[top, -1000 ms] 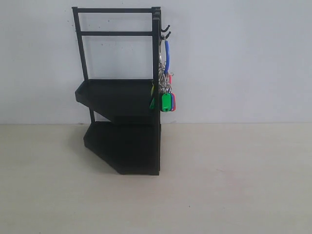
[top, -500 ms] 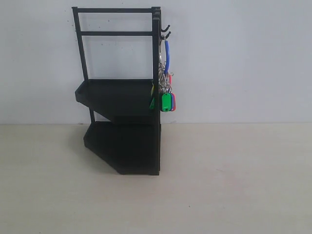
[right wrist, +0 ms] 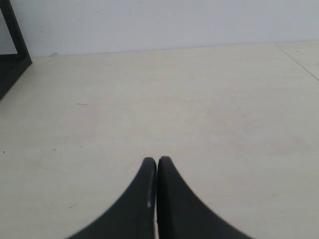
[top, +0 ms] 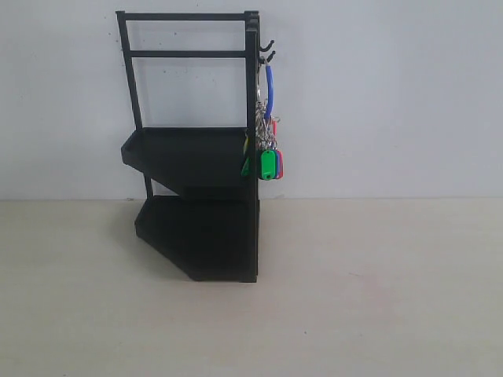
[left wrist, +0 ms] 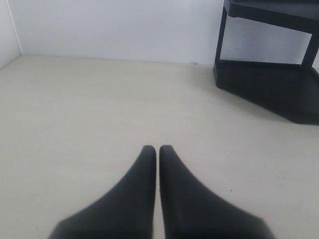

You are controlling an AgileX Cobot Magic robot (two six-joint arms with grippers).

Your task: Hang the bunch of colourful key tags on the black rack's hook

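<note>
Pale tabletop point(top: 377, 298): colourful plastic key tag bunch point(top: 269, 161) hangs straight down off the hook point(top: 268, 53) of the tall black metal rack point(top: 196, 236). Closed and empty, left gripper point(left wrist: 157, 148) and right gripper point(right wrist: 157, 159) sit well clear of it.

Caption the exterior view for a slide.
Colourful key tag bunch hanging from a side hook of the black rack.

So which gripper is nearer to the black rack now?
Left, probably. The left gripper is shut over the table with the black rack large ahead of it; the right gripper, also shut, sees only the rack's edge.
</note>
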